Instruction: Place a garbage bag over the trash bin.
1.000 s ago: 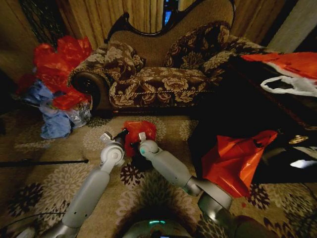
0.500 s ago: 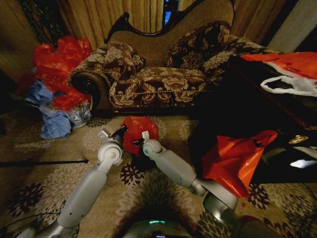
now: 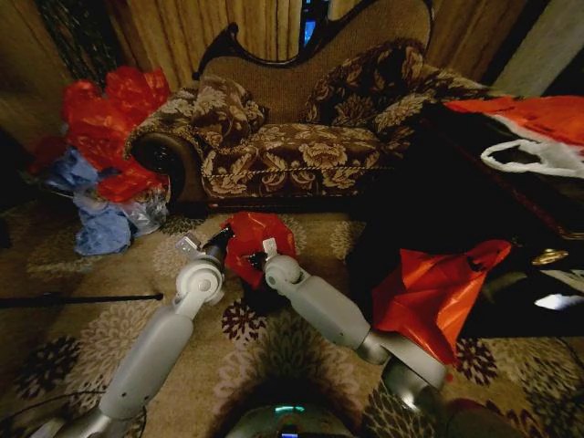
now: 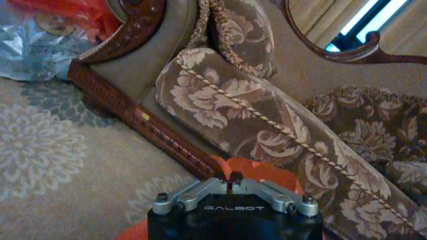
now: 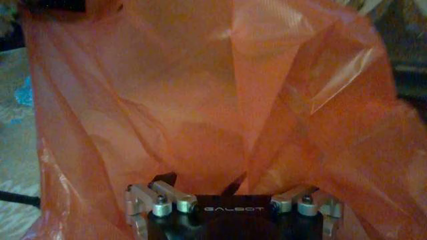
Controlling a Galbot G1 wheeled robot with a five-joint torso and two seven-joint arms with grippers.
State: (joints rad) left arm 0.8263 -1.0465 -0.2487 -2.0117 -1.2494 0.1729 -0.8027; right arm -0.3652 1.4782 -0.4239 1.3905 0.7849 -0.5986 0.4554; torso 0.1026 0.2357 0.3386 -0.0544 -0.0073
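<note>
Garbage bag [image 3: 255,243]: deep-red, glossy, crinkled plastic, held up between the two claws above the floor in front of the sofa [image 3: 301,137]. It hangs over the top of the trash bin [image 3: 265,297], of which a dark patch shows directly beneath the bag. Whether the bag's mouth is round the rim or merely held above it cannot be told. What lies inside the bin is hidden.

Left claw [image 3: 222,241]: at the bag's left edge. In the left wrist view the left claw [image 4: 231,181] is clenched, its tips meeting on a fold of red plastic [image 4: 257,170], with the sofa's wooden base rail and patterned cushion beyond.

Right claw [image 3: 256,262]: at the bag's lower right side, against the plastic. In the right wrist view the bag [image 5: 220,100] hangs as a translucent red sheet draped over the claw [image 5: 200,182]; the claw is wide open, its fingers spread.

Carpet [image 3: 82,274]: floral pattern, carrying bin and sofa.

Heap of bags [image 3: 105,155]: red and blue plastic, piled at the sofa's left arm, well apart from the bin.

Orange-red flat bag [image 3: 433,292]: larger, lying over a dark surface to the robot's right.

White bag [image 3: 538,157]: with a handle loop, at the far right, beside another red sheet.
</note>
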